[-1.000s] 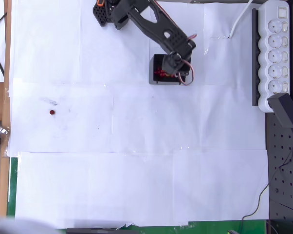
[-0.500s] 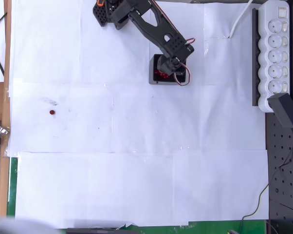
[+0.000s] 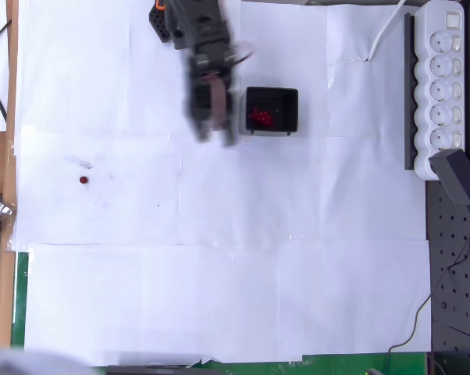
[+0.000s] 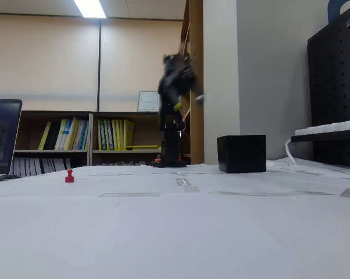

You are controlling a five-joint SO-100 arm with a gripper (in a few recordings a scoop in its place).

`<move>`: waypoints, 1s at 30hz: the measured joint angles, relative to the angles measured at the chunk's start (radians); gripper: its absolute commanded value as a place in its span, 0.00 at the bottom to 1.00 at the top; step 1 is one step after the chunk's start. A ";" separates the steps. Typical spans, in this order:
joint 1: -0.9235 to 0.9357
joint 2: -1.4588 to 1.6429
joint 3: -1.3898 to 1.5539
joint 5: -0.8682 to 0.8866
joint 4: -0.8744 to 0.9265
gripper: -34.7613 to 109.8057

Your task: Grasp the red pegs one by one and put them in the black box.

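Counter (image 3: 219, 297): covered with white paper sheets, seen from above and from low at its edge.

Black box (image 3: 272, 110): set on the paper in the upper middle of the overhead view; in the fixed view it (image 4: 241, 153) stands right of the arm's base.

Red pegs, group (image 3: 260, 118): a cluster is seen inside the black box, toward its left half; the count cannot be told.

Red peg, single (image 3: 83, 180): found upright on the paper at the far left of the overhead view, well apart from the box; in the fixed view it (image 4: 69, 176) is seen at the left, standing on the counter.

Arm (image 3: 204, 70): black, blurred in both views; it is shown reaching down the picture from its base at the top edge of the overhead view, just left of the box. In the fixed view it (image 4: 174, 87) is raised high above the counter.

Pincer (image 3: 212, 133): smeared by blur, placed just left of the box's lower left corner in the overhead view; whether it is open or closed cannot be told, and nothing is made out between its jaws.

Power strip (image 3: 439, 86): white, lying along the right edge.
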 measured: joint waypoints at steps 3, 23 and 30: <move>0.141 0.067 -0.178 0.097 -0.291 0.37; 0.365 0.839 0.025 0.176 -1.173 0.37; 0.359 0.931 0.129 0.169 -1.163 0.37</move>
